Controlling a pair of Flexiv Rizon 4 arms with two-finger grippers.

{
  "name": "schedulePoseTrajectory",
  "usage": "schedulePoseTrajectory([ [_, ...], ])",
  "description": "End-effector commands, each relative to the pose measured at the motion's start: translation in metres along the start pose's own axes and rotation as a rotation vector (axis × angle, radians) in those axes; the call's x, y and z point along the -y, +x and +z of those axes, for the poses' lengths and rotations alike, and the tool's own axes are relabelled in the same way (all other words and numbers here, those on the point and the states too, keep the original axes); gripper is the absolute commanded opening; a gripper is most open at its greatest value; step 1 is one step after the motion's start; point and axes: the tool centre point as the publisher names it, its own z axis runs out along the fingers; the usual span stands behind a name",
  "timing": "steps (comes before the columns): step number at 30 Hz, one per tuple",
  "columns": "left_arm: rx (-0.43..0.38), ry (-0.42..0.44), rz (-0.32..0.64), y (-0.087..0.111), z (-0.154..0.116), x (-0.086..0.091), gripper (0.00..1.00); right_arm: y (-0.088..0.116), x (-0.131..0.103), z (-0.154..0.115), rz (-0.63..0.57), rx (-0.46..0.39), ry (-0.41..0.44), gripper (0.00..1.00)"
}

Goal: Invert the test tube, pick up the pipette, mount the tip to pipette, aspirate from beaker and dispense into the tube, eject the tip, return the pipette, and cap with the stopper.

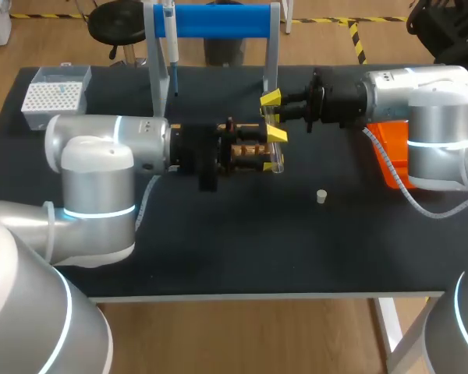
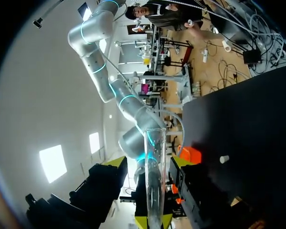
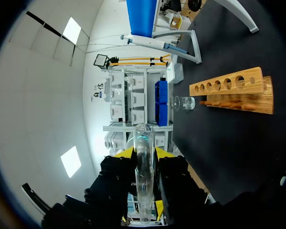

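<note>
"Well, start at the left. What stands there?"

"Noted: a white tip box (image 1: 54,97) near the far left corner of the table (image 1: 218,249). To its right, the pipette (image 1: 172,47) hangs at the left end of the blue stand (image 1: 218,21)."

"And my left arm?"

"Your left arm (image 1: 109,140) comes in from the left, forearm level, wrist pointing at the middle of the table. Its claw, the left gripper (image 1: 276,146), is rolled so that one finger sits above the other. The fingers stand wide, one on each side of the test tube (image 2: 155,143), with a gap showing on both sides. It grips nothing."

"Where is the tube, then?"

"Aloft over the middle of the table, running across both claws. Your right gripper (image 3: 143,151) is clamped on it near one end, yellow tips against the glass from two sides. The other end juts past the left fingers. On the table ahead of the right claw lies the wooden rack (image 3: 229,88), with the beaker (image 3: 183,102) just beside one end."

"The right arm?"

"Your right arm (image 1: 421,97) comes in from the right, wrist level, facing the left one. Toward the near edge, well apart from both claws, the white stopper (image 1: 321,196) stands alone. An orange container (image 1: 390,156) sits beside the right arm, partly hidden by it."
</note>
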Motion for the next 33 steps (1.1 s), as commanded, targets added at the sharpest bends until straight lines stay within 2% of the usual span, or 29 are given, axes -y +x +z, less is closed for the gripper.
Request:
schedulePoseTrajectory([
  [1,-0.002,0.006,0.000,0.0010,0.0033,-0.0025,0.50,0.0008,0.0006,0.0003,-0.001,0.002,-0.003,0.00],
  [7,-0.003,0.004,-0.003,0.0018,0.0038,-0.0028,0.48,0.0008,0.0006,0.0003,-0.001,0.002,-0.003,0.00],
  [21,0.002,-0.005,-0.004,0.0034,0.0023,-0.0026,0.38,0.0008,0.0006,0.0003,-0.001,0.002,-0.003,0.00],
  [25,0.003,-0.008,-0.004,0.0036,0.0022,-0.0025,0.32,0.0008,0.0006,0.0003,-0.001,0.002,-0.003,0.00],
  [29,0.005,-0.010,-0.005,0.0039,0.0018,-0.0025,0.18,0.0008,0.0006,0.0003,-0.001,0.002,-0.003,0.00],
  [31,0.006,-0.012,-0.006,0.0041,0.0015,-0.0025,0.05,0.0008,0.0006,0.0003,-0.001,0.002,-0.003,0.00],
  [33,0.007,-0.013,-0.006,0.0042,0.0012,-0.0025,0.00,0.0008,0.0006,0.0003,-0.001,0.002,-0.003,0.00],
])
